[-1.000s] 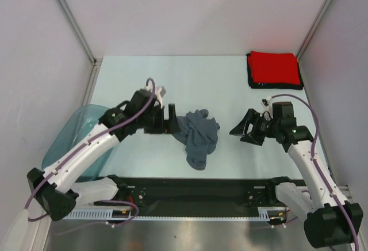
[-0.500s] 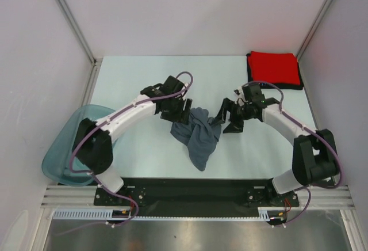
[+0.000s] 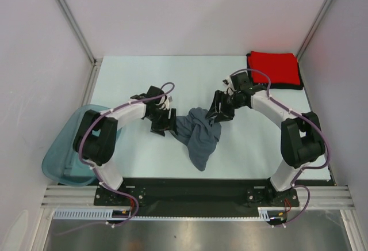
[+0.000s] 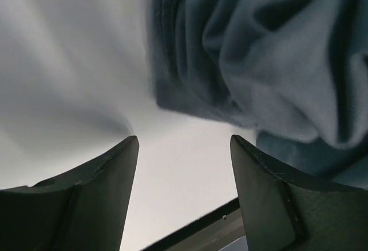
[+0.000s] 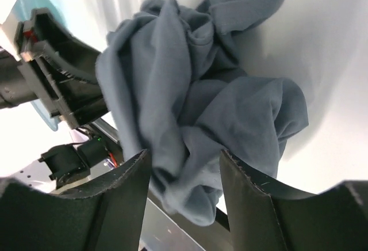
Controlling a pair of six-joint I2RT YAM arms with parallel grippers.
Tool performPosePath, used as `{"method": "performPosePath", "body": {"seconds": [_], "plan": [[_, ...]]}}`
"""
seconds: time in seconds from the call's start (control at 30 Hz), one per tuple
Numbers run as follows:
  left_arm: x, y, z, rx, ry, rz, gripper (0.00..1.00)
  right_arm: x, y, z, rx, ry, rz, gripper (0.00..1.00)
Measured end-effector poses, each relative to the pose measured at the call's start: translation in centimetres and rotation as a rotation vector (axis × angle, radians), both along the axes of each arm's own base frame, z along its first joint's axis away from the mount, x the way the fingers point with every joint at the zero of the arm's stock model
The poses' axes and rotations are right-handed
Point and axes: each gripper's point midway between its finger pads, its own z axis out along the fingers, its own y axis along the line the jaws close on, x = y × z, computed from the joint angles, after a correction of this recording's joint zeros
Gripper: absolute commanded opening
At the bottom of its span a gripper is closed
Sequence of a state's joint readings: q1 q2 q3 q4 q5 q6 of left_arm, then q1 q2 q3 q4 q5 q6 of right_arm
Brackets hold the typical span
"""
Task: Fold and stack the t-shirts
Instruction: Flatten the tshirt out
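Left gripper, right gripper moved beside grey t-shirt; tub aside.

Top camera looks down; wrist cameras closely share the grey shirt.

Left arm, right arm: long links shelled in white; joints and motor housings finished in black. Thin purple cable run along left arm and looped at wrist; matching purple cable carried on right arm. Left gripper, right gripper: built black and blocky; ribbed housing with small red part seen on left one. Left fingers: dark matte wedges, broad at root, tapered to blunt tips, edges faintly scuffed. Right fingers: same form, pale specks along edges.
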State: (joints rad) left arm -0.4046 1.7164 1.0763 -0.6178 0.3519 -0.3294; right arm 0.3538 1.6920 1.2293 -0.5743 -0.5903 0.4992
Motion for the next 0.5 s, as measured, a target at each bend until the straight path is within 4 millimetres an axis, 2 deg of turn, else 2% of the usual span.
{"method": "performPosePath", "body": {"seconds": [0.1,0.23,0.33,0.37,0.43,0.47,0.5], "plan": [[-0.1,-1.0,-1.8,-0.026,0.059,-0.008,0.65,-0.1,0.2,-0.8,-0.012,0.023,0.011,0.49],[1.2,-1.8,-1.9,-0.044,0.063,-0.009,0.56,-0.1,0.4,-1.3,-0.022,0.034,0.023,0.41],[2.3,-2.3,-2.1,-0.043,0.069,-0.007,0.47,-0.2,0.3,-1.5,-0.031,0.03,0.034,0.23],[2.6,-2.5,-2.2,-0.041,0.071,-0.006,0.37,-0.2,0.2,-1.6,-0.035,0.03,0.038,0.19],[3.3,-2.7,-2.5,-0.036,0.077,-0.003,0.26,-0.2,0.2,-1.9,-0.044,0.034,0.041,0.09],[3.5,-2.8,-2.6,-0.036,0.081,-0.003,0.14,-0.1,0.0,-2.1,-0.054,0.034,0.042,0.07],[3.7,-2.9,-2.8,-0.029,0.086,-0.006,0.06,-0.1,-0.2,-2.4,-0.073,0.037,0.038,0.04]]}}
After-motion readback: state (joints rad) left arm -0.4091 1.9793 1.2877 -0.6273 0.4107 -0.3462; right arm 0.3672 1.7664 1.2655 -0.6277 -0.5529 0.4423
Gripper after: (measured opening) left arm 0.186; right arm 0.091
